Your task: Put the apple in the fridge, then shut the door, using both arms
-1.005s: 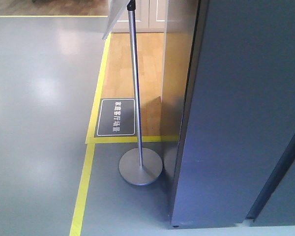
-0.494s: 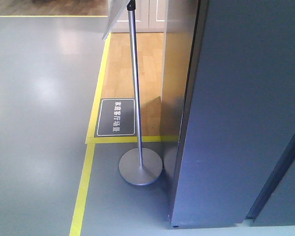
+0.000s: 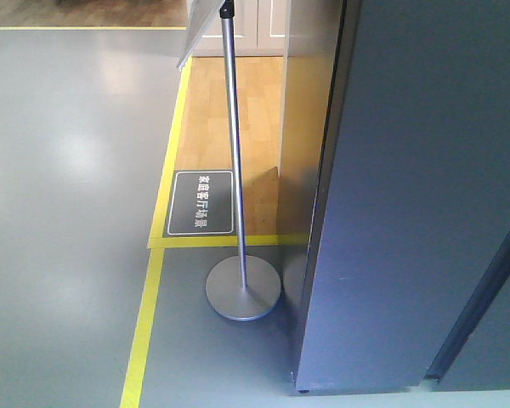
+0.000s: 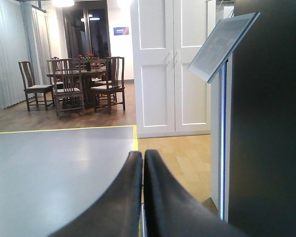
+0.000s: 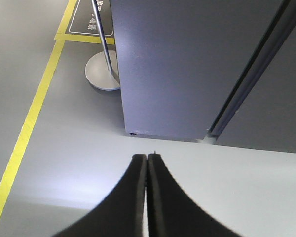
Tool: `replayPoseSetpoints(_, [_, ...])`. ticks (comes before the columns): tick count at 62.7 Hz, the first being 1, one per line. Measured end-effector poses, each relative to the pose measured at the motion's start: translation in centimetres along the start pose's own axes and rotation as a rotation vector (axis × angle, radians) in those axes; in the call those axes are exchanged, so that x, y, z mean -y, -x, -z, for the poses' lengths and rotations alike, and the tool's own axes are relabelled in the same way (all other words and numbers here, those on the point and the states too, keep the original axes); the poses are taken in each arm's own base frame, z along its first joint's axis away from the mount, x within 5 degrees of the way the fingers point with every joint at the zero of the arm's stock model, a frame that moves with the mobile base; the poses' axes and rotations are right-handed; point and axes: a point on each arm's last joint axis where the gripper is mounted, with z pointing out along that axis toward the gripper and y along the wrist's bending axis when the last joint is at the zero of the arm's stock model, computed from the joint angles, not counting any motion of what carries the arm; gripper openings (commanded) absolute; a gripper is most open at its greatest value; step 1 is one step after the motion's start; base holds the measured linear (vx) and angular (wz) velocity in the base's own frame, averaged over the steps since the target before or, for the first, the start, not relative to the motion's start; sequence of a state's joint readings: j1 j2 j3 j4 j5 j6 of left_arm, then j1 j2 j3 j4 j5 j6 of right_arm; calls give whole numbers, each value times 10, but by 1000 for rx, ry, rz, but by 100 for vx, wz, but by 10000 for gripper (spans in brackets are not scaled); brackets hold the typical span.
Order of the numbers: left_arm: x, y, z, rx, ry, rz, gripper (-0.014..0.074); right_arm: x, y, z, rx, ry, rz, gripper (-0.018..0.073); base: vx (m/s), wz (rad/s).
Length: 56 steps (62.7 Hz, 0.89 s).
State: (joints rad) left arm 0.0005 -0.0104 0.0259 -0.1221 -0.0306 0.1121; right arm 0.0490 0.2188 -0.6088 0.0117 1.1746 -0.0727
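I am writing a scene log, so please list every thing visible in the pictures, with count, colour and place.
fridge: one, dark grey, right of front view, shut.
sign stand: one, silver pole and round base, left of fridge.
floor label: one, black, white text, behind the base.
yellow tape: lines, on grey floor.
white doors: two, far wall.
wooden chairs: several, brown, round a table.
left gripper: black, shut, empty.
right gripper: black, shut, empty.

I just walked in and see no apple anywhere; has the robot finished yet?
Hard to say. The fridge shows only dark grey outer panels and no white inside, so its door looks shut. No apple shows in any view. The left gripper and right gripper are both closed and empty. Nothing looks in hand or left.
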Motion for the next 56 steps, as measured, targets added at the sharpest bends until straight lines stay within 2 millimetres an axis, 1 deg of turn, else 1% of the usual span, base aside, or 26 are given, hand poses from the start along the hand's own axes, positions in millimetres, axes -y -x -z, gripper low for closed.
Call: replayPoseSetpoints(56, [0,-1,0,-16,-3,30,-6,0,0,0,0,0,0,-3,0,0])
